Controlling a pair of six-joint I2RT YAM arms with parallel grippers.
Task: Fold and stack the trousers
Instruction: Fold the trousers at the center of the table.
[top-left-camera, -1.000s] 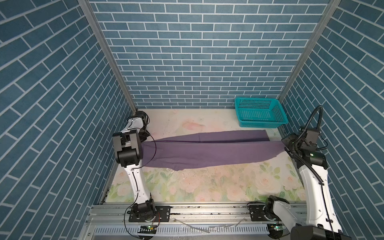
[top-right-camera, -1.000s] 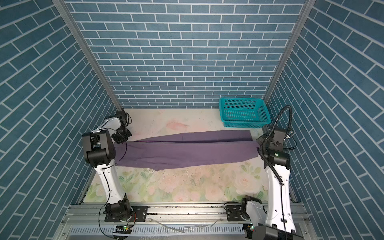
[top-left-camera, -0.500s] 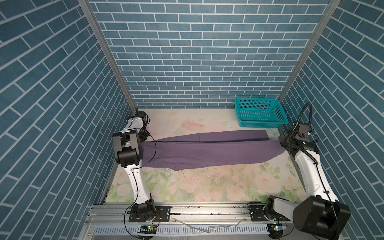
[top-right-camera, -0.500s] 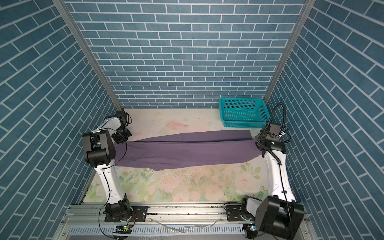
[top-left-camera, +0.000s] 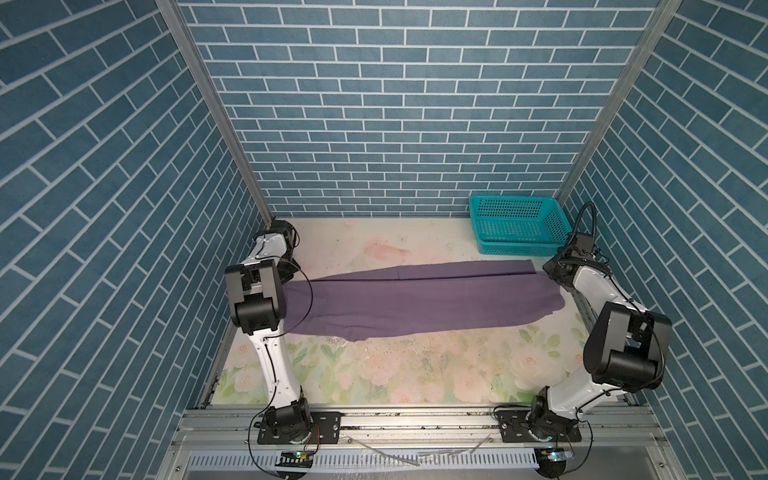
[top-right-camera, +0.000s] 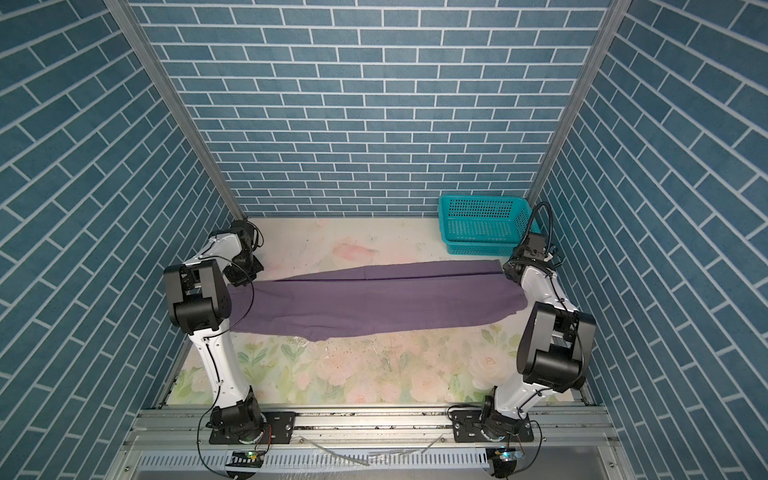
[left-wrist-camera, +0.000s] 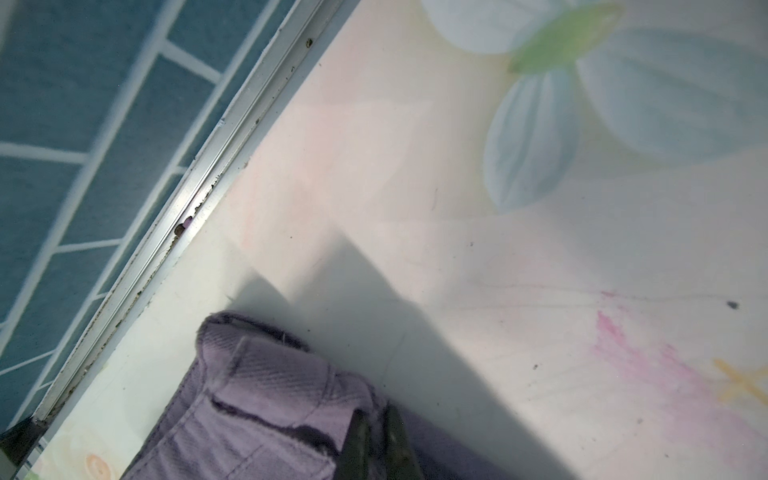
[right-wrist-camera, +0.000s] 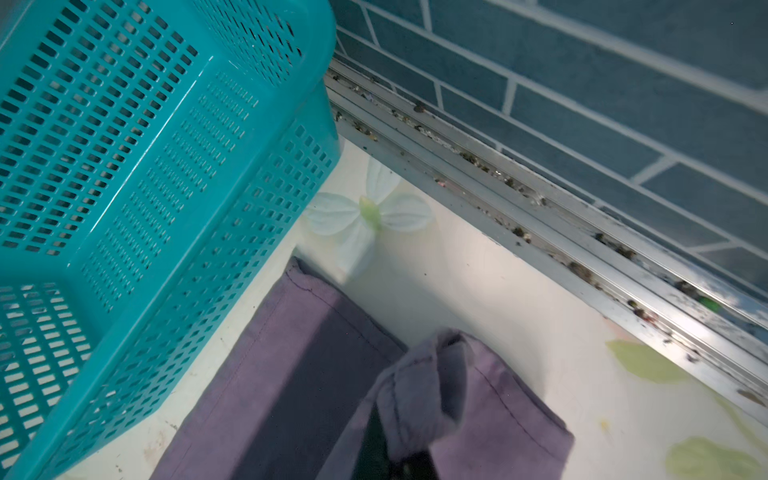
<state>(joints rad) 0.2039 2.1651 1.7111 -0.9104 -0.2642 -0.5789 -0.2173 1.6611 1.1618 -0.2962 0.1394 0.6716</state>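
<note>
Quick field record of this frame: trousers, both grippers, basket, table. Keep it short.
trousers: mauve, laid out long across the table, not yet folded crosswise
left gripper: shut on the trousers, at the waistband end
right gripper: shut on the trousers, at the hem end, cloth bunched over it
basket: teal, perforated, far right corner, close to the hem end; contact cannot be told
table: floral print, trousers lie across its middle
</note>
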